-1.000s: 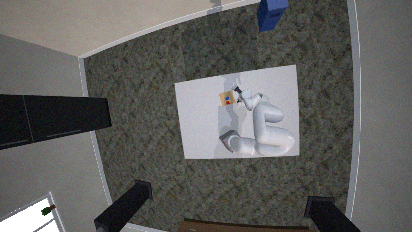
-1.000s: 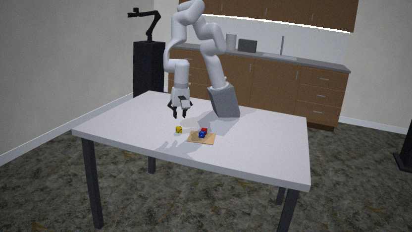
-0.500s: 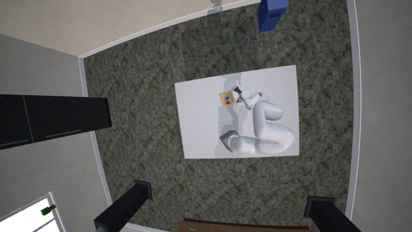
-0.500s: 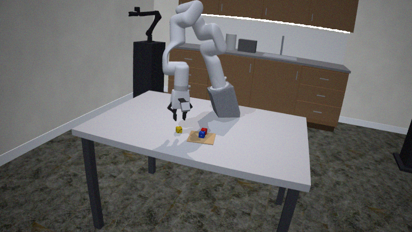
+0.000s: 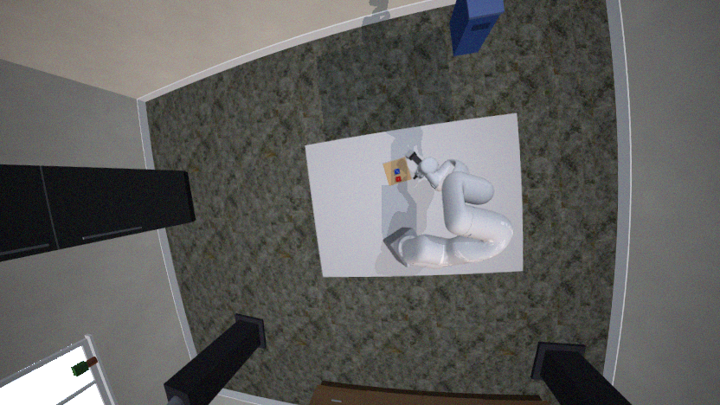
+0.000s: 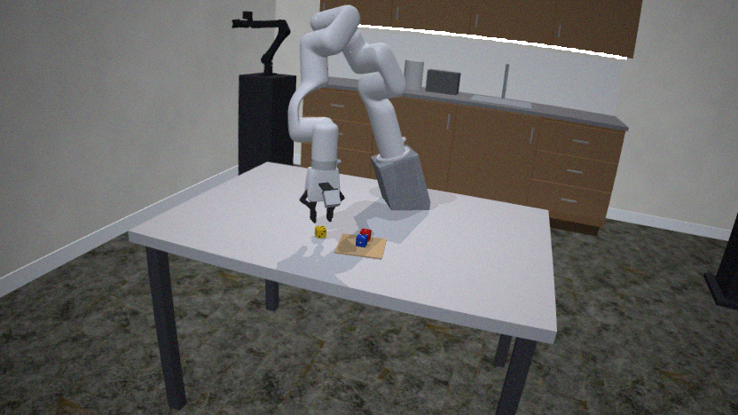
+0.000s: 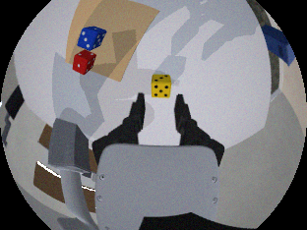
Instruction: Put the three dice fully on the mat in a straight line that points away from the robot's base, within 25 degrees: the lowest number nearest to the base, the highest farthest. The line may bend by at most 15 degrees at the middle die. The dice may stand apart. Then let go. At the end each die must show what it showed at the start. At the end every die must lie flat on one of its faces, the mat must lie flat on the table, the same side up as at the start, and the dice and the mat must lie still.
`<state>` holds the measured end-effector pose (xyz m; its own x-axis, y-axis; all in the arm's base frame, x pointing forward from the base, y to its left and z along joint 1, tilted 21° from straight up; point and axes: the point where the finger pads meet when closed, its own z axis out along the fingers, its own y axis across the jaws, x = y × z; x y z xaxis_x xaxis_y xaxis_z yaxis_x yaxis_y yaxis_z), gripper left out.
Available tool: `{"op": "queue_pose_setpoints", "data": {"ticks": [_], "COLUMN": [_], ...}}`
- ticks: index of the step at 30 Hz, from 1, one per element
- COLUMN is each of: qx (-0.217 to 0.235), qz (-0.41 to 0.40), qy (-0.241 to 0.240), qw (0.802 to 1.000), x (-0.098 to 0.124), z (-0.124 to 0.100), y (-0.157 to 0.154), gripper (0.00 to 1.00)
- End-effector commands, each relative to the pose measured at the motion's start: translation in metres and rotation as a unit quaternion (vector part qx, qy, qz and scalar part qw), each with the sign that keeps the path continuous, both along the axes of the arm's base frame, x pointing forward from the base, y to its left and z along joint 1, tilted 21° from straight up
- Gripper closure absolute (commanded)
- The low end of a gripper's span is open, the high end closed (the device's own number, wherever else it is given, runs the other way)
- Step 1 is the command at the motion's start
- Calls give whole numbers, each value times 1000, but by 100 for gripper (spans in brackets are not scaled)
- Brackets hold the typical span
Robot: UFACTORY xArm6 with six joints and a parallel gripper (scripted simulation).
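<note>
A yellow die lies on the white table, just left of the tan mat. A blue die and a red die sit close together on the mat. My gripper hangs a little above the yellow die, fingers pointing down, partly open and empty. In the overhead view the gripper hides the yellow die.
The arm's grey base stands at the back of the table, behind the mat. A black pedestal with another arm stands off the table's far left corner. Kitchen cabinets line the back wall.
</note>
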<state>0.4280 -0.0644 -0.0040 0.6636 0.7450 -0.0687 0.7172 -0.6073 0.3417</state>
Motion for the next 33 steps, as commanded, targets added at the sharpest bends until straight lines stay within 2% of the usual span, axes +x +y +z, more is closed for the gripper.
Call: {"op": "queue_pose_setpoints", "data": {"ticks": [1, 13, 33], "qx": [0, 0, 0], "qz": [0, 0, 0], "qy": [-3, -3, -3], "qw": [1000, 1000, 1000], "x": [2, 5, 5], "z": [-3, -12, -13], "y": [-1, -4, -4], "gripper": [53, 53, 53]}}
